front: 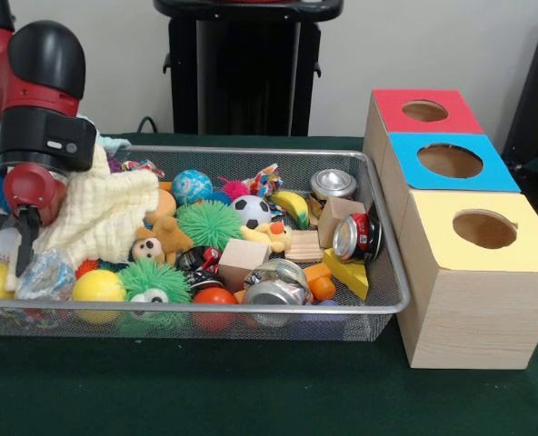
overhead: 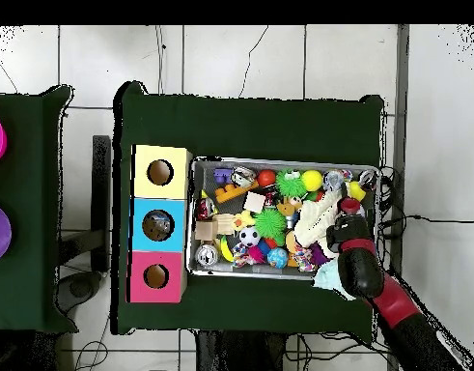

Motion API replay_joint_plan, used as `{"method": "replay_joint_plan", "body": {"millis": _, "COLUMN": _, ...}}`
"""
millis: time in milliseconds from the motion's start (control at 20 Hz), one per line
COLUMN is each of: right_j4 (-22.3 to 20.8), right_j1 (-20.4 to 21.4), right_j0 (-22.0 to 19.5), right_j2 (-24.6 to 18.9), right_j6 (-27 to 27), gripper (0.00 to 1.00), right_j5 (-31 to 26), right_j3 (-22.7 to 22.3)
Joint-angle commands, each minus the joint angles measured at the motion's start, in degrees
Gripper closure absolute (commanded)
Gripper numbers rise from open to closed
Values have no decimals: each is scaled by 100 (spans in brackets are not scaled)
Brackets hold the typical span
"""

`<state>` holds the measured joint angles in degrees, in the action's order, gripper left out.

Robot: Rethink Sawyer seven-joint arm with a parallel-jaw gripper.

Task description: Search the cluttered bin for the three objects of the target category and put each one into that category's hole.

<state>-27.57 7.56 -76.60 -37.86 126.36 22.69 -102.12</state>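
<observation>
On the green table [front: 251, 400] the mesh bin [front: 378, 300] sits left of three holed boxes [front: 473, 272]. My gripper [front: 22, 238] is beside the cream cloth [front: 101, 213] at the bin's left end; I judge it light, floppy, best bunched mid-fold.

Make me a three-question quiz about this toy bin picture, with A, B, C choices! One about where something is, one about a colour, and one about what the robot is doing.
1. Where is the soccer ball?
A. In the bin
B. On the yellow box
C. On the floor

2. What colour is the top of the middle box?
A. Green
B. Blue
C. White

3. What is at the gripper?
A. A can
B. Nothing
C. A cream cloth

Answers:
1. A, it lies among the toys inside the mesh bin.
2. B, blue sits between the red and yellow tops.
3. C, the cloth lies against the gripper, in the bin.
</observation>
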Motion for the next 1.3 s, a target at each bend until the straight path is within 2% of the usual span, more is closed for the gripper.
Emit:
{"method": "replay_joint_plan", "body": {"millis": 50, "right_j4": 12, "right_j1": 275, "right_j0": 178, "right_j2": -53, "right_j6": 823, "gripper": 100, "right_j5": 221, "right_j3": 181}}
{"method": "replay_joint_plan", "body": {"millis": 300, "right_j4": 129, "right_j1": 439, "right_j0": 275, "right_j2": 48, "right_j6": 890, "gripper": 100, "right_j5": 380, "right_j3": -10}}
{"method": "replay_joint_plan", "body": {"millis": 500, "right_j4": -26, "right_j1": 366, "right_j0": 188, "right_j2": -52, "right_j6": 888, "gripper": 100, "right_j5": 297, "right_j3": 40}}
{"method": "replay_joint_plan", "body": {"millis": 600, "right_j4": 51, "right_j1": 463, "right_j0": 255, "right_j2": 47, "right_j6": 897, "gripper": 100, "right_j5": 414, "right_j3": -32}}
{"method": "replay_joint_plan", "body": {"millis": 650, "right_j4": 119, "right_j1": 531, "right_j0": 317, "right_j2": 133, "right_j6": 906, "gripper": 0, "right_j5": 479, "right_j3": -67}}
{"method": "replay_joint_plan", "body": {"millis": 800, "right_j4": 80, "right_j1": 473, "right_j0": 229, "right_j2": -9, "right_j6": 919, "gripper": 0, "right_j5": 208, "right_j3": -75}}
{"method": "replay_joint_plan", "body": {"millis": 950, "right_j4": 146, "right_j1": 473, "right_j0": 262, "right_j2": 60, "right_j6": 989, "gripper": 0, "right_j5": 427, "right_j3": -86}}
{"method": "replay_joint_plan", "body": {"millis": 1300, "right_j4": 82, "right_j1": 359, "right_j0": 203, "right_j2": -28, "right_j6": 1026, "gripper": 0, "right_j5": 434, "right_j3": -58}}
